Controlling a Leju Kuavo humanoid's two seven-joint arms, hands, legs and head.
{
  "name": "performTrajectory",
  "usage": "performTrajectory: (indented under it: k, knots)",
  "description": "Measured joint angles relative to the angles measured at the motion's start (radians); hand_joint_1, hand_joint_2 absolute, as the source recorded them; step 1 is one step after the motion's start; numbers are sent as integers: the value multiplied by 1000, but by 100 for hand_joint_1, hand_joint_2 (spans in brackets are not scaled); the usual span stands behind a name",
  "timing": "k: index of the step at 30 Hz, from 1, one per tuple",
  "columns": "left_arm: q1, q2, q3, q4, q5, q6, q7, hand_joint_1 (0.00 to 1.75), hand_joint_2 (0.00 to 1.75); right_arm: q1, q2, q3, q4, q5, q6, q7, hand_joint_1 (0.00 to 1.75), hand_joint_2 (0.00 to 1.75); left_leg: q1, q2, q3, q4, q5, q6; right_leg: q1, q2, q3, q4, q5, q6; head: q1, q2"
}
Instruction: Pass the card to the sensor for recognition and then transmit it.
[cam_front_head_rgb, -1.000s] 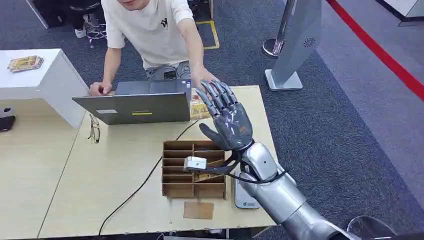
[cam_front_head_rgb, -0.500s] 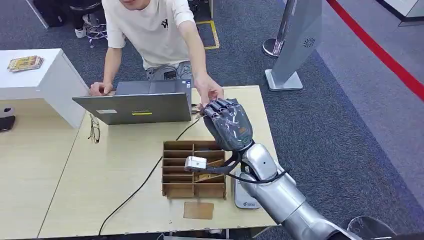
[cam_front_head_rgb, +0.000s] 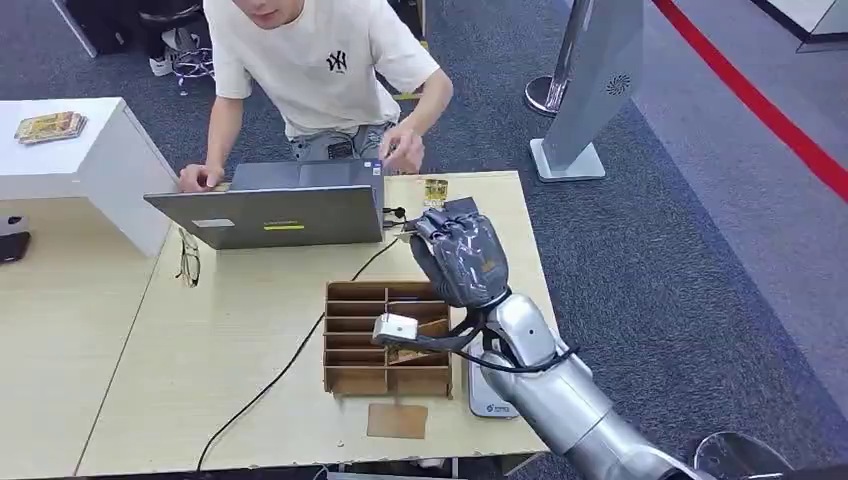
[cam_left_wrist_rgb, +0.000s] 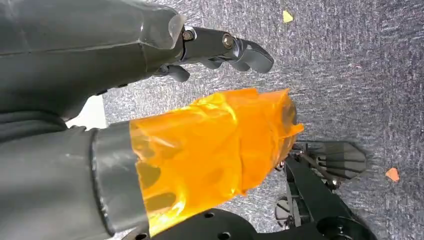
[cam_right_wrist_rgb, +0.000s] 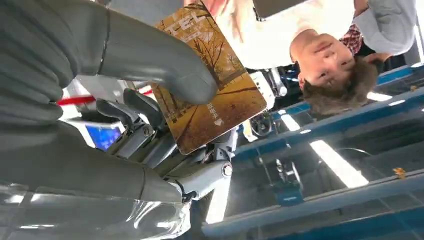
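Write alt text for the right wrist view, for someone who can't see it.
Seen close from behind, the right robot hand pinches an orange-brown card printed with autumn trees, its thick grey thumb lying across the card's face. Beyond it, turned upside down, are a person in a white shirt and ceiling lights.

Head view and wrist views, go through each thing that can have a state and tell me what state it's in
right hand: raised above the table, fingers curled, thumb pinning the card
card: held in the right hand
left hand: hanging over carpet, holding nothing, thumb wrapped in orange film
laptop: lid open
wooden organizer: flat on the table, a card in one slot
sensor: lying on the table, nothing on it
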Motion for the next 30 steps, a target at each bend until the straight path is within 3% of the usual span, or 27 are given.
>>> performTrajectory:
  k: [10,15,21,30]
  knots:
    - [7,-5,0,0,20,-1,-8,0,0,87,1,-83,-147,-324,67,-78,175,175,0,0,0,0,0,0,0,0,0,0,0,0,0,0]
    - [16,-15,0,-1,43,-5,-9,0,0,173,17,-168,-271,-637,190,-123,175,175,0,0,0,0,0,0,0,0,0,0,0,0,0,0]
    - [28,-33,18,-26,82,-21,-8,0,0,270,36,-260,-358,-1012,392,-121,175,175,0,0,0,0,0,0,0,0,0,0,0,0,0,0]
    - [35,-54,64,-53,127,-32,3,0,0,389,40,-346,-378,-1235,505,-93,175,175,0,0,0,0,0,0,0,0,0,0,0,0,0,0]
